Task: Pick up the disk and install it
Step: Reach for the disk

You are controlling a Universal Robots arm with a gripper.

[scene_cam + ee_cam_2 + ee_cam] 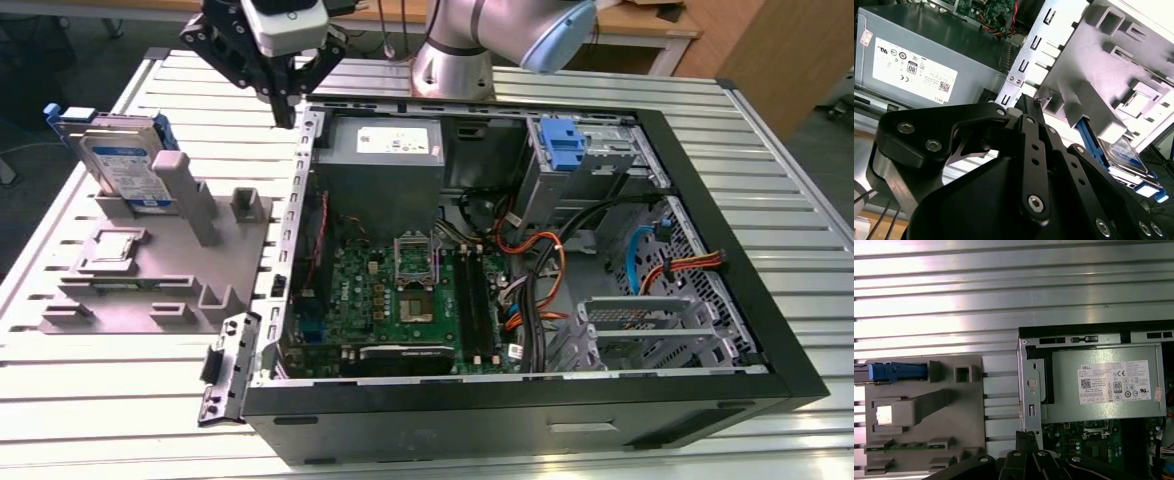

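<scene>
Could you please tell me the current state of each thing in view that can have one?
hand: shut, empty, by the case's edge near the power supply.
disk: standing upright in the grey holder, not picked up.
computer case: lying on its side, side panel off, open.
power supply: mounted inside the case.
blue carrier: seated in a bay inside the case.

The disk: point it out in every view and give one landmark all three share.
Exterior view: disk stands on edge in the grey stand, outside the case.
Second wrist view: disk beside the stand's post.
First wrist view: disk's blue edge on the stand.
Shared landmark: power supply with white sticker.
</scene>
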